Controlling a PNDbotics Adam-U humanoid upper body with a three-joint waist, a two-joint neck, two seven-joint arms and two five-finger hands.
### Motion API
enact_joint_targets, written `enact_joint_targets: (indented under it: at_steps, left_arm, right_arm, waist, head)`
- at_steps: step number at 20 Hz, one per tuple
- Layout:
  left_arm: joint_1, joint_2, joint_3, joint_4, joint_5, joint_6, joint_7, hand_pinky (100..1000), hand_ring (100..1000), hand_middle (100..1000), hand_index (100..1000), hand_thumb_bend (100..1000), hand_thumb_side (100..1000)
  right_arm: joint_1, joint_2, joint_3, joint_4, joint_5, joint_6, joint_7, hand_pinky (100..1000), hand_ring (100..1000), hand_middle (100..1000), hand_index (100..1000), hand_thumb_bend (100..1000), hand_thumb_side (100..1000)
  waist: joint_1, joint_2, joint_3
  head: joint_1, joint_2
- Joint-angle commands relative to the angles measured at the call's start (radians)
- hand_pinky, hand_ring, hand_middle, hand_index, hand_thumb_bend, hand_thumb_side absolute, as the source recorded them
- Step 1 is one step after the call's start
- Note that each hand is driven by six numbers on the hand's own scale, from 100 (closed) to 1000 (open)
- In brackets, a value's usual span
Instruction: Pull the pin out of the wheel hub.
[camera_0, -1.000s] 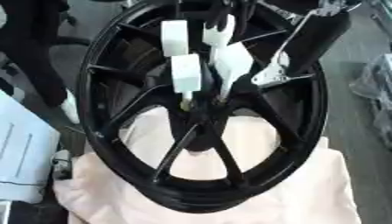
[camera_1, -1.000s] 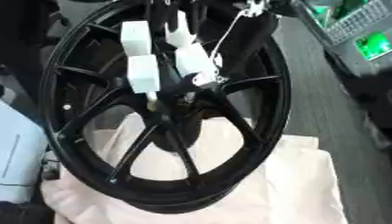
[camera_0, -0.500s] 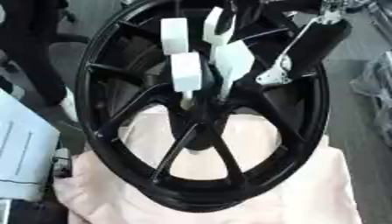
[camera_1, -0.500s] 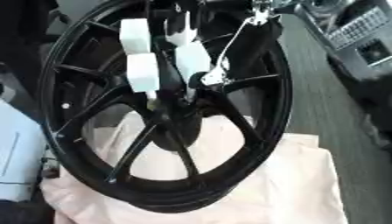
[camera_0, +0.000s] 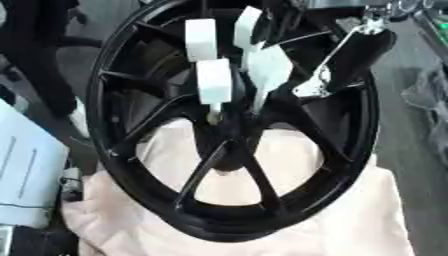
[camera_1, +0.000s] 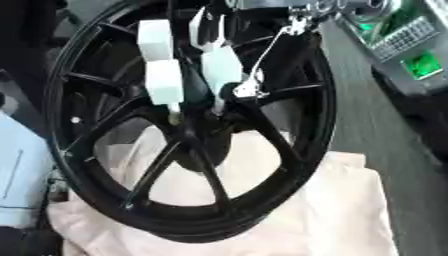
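A black spoked wheel hub (camera_0: 131, 145) lies tilted on a cream cloth (camera_0: 350, 220). My right hand (camera_0: 267, 70) comes down from the upper right, its black forearm (camera_0: 354, 55) crossing the rim. White-headed pins stand in the middle of the wheel. A small pale pin (camera_0: 213, 116) sticks up at the hub's centre, right under one white head, and the fingers are not closed on it. The centre bore (camera_1: 197, 150) below is dark, so the pin's lower part is hidden. My left hand shows in neither view.
A white and pale blue box (camera_0: 22, 175) stands at the left beside the wheel. At the upper right is grey floor with a green-lit device (camera_1: 411, 55). Dark shapes fill the upper left behind the rim.
The whole picture has shifted a little, so the camera moved. My forearm has swung slightly up and to the right; the hand has drawn back from the far white-headed pin.
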Motion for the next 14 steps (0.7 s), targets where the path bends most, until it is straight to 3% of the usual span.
enact_joint_targets:
  at_steps: [1,14]
  left_arm:
    - [-0.004,0.018,0.002,-0.016,-0.004,0.003,0.0,677,701,693,765,484,750]
    - [-0.005,0.014,-0.001,-0.018,-0.008,0.005,0.0,677,702,693,758,481,753]
  right_arm:
    - [-0.01,-0.02,-0.006,0.01,0.02,-0.007,-0.007,755,754,730,797,369,311]
    - [-0.002,-0.016,0.0,0.047,0.045,-0.032,-0.023,759,756,732,799,367,301]
  waist:
    - [0.004,-0.014,0.003]
    - [0.007,-0.005,0.003]
  head:
    - [-0.004,0.006]
    - [-0.009,0.006]
